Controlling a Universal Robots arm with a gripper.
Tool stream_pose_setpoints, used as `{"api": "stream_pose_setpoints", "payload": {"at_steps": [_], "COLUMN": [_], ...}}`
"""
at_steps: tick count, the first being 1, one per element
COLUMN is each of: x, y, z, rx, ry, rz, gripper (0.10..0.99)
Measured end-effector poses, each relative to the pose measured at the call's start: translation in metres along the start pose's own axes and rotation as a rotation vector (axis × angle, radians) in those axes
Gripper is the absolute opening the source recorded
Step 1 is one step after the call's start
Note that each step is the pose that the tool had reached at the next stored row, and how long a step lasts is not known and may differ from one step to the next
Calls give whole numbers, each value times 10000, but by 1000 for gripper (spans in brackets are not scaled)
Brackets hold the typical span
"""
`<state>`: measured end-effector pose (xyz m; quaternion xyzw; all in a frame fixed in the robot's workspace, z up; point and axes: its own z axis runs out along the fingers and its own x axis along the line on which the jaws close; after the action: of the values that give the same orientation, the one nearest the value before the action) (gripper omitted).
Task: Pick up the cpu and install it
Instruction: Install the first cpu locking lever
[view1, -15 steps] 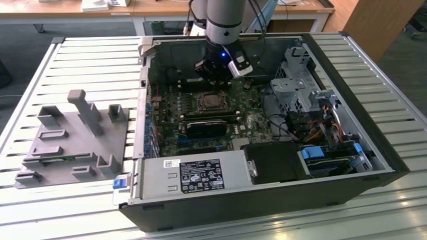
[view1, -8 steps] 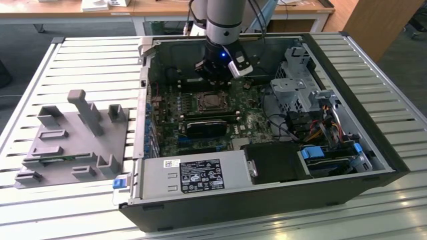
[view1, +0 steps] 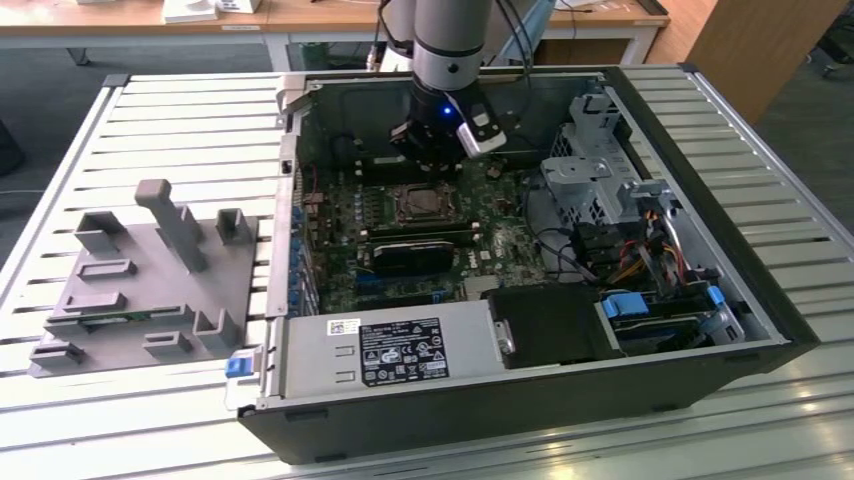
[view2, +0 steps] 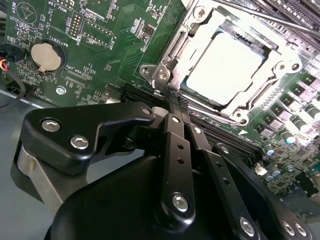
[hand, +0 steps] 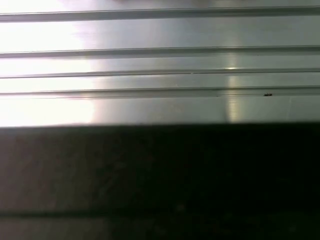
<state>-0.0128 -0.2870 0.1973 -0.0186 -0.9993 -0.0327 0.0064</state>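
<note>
Inside the socket frame (view2: 220, 65) in the second wrist view, the cpu (view2: 225, 67), fingers (view2: 176, 107) pressed together just beside it.

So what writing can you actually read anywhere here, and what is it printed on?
Only one word can be quoted with confidence.
power supply label: print too small to read.
small sticker left of that label: too small to read.
motherboard, white lettering around the coin battery: "BATTERY", the rest too small to read reliably.
cpu, lying in its socket: bright metal top, no text visible.

Open PC case (view1: 747, 300) on slatted table (view1: 174, 120) — grey fixture tray (view1: 147, 290) beside, coin battery (view2: 45, 56)
</note>
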Motion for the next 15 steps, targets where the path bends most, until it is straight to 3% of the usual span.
{"api": "stream_pose_setpoints", "payload": {"at_steps": [15], "x": [-1], "y": [3], "z": [-32], "rx": [1], "ry": [-2], "rz": [-2], "gripper": [106]}}
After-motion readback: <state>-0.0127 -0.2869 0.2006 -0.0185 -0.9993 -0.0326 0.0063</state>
